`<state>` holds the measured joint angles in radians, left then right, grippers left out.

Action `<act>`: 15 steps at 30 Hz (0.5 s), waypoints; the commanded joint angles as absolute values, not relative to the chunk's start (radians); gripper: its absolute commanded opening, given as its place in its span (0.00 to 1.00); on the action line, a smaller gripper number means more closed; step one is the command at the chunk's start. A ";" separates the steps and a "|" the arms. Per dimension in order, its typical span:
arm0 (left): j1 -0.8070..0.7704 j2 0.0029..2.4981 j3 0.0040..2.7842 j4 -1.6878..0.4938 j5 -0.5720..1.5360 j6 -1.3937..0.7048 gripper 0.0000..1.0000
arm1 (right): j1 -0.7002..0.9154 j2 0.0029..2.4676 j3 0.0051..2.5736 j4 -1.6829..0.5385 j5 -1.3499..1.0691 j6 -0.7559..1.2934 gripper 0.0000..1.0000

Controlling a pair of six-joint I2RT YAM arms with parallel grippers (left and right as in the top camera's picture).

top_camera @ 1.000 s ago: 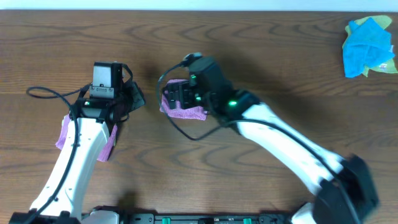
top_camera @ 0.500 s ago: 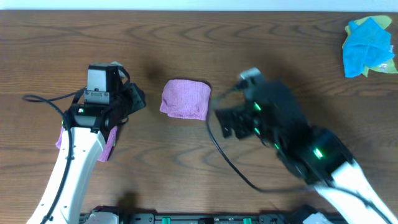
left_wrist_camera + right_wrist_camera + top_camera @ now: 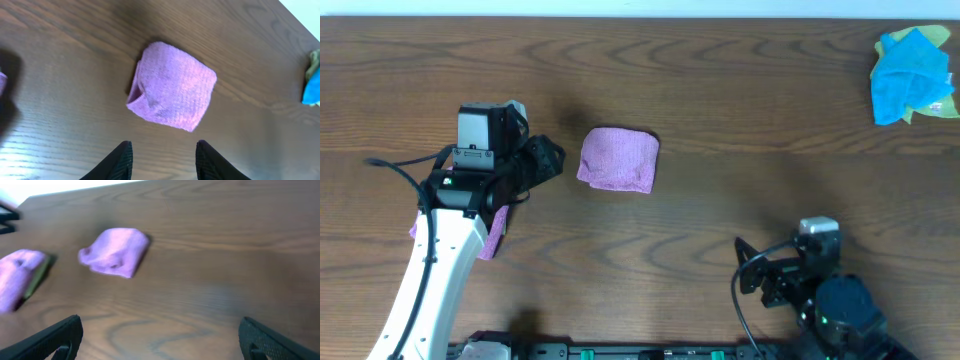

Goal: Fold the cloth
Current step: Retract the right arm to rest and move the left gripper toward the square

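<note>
The purple cloth [image 3: 618, 159] lies in a small folded square on the wooden table, at the centre. It also shows in the left wrist view [image 3: 172, 92] and the right wrist view [image 3: 116, 251]. My left gripper [image 3: 548, 160] is open and empty just left of the cloth, apart from it; its fingertips [image 3: 162, 155] sit short of the cloth's near edge. My right gripper [image 3: 752, 272] is open wide and empty [image 3: 160, 340] near the table's front edge, far from the cloth.
A second purple cloth [image 3: 495, 232] lies under my left arm, and shows at the left of the right wrist view [image 3: 17, 277]. A bright blue cloth [image 3: 910, 75] on a yellow-green cloth [image 3: 932, 106] sits at the back right corner.
My right gripper moved away from the cloth and pulled back to the front right of the table. The cloth stays folded at the centre. The left arm hardly moved.
</note>
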<state>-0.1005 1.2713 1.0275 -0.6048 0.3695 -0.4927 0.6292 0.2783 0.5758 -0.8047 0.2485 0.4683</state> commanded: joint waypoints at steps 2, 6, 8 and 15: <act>-0.097 1.254 1.052 -0.610 0.456 -0.518 0.43 | 0.622 0.197 0.498 -0.810 0.457 0.536 0.99; -0.096 1.225 1.052 -0.614 0.492 -0.532 0.45 | 0.622 0.194 0.490 -0.812 0.637 0.550 0.99; -0.096 1.195 1.052 -0.637 0.493 -0.532 0.47 | 0.622 0.194 0.490 -0.812 0.716 0.550 0.99; -0.019 1.070 1.050 -0.743 0.526 -0.562 0.52 | 0.622 0.194 0.490 -0.817 0.755 0.549 0.99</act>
